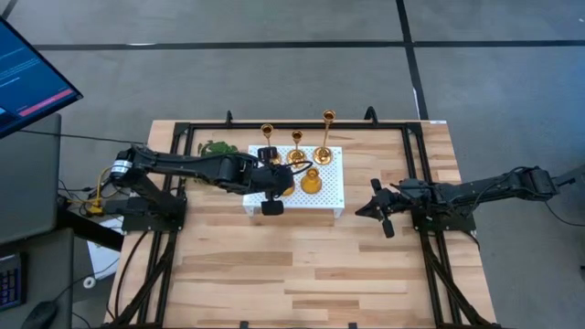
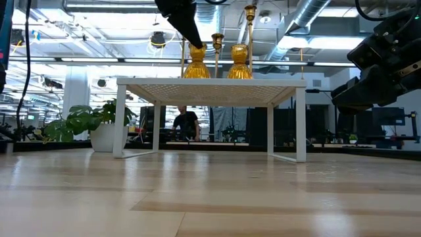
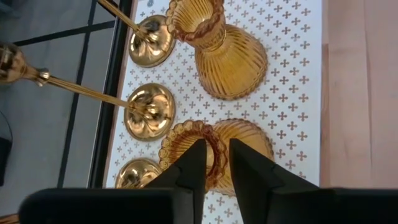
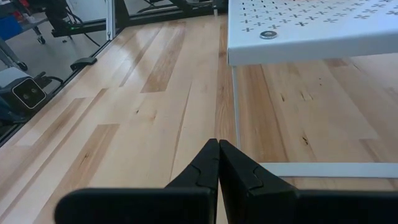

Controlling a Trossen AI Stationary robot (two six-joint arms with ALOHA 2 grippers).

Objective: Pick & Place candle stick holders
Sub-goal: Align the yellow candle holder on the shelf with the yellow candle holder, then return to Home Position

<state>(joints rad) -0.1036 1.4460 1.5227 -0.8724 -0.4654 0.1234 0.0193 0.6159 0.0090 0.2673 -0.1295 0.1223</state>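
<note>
A white perforated stand (image 1: 331, 196) sits mid-table and carries the gold candle stick holders. Three slim ones (image 1: 296, 146) rise on round bases (image 3: 149, 112) along its far side. Two squat amber ones stand nearer, one free (image 1: 311, 181) (image 3: 227, 53) and one (image 3: 239, 134) (image 2: 196, 64) under my left gripper (image 1: 277, 187) (image 3: 217, 155). That gripper reaches in from the table's left, slanting down. Its fingers are open, one over the holder's mouth and one outside its rim. My right gripper (image 1: 372, 210) (image 4: 218, 149) is shut and waits right of the stand. My left gripper straddles the scalloped rim (image 3: 180, 134) of the nearer squat holder, one finger (image 3: 194, 165) inside the mouth and the other (image 3: 249, 168) outside over the ribbed body. It comes slanting down from the table's left. The holder stands upright on the stand. Whether either finger touches the rim I cannot tell.
A green leafy potted plant stands left of the stand by the black frame rail (image 1: 183, 155). Bare wooden tabletop (image 1: 302, 265) stretches toward the near edge. A monitor (image 1: 27, 82) stands off the table's far left.
</note>
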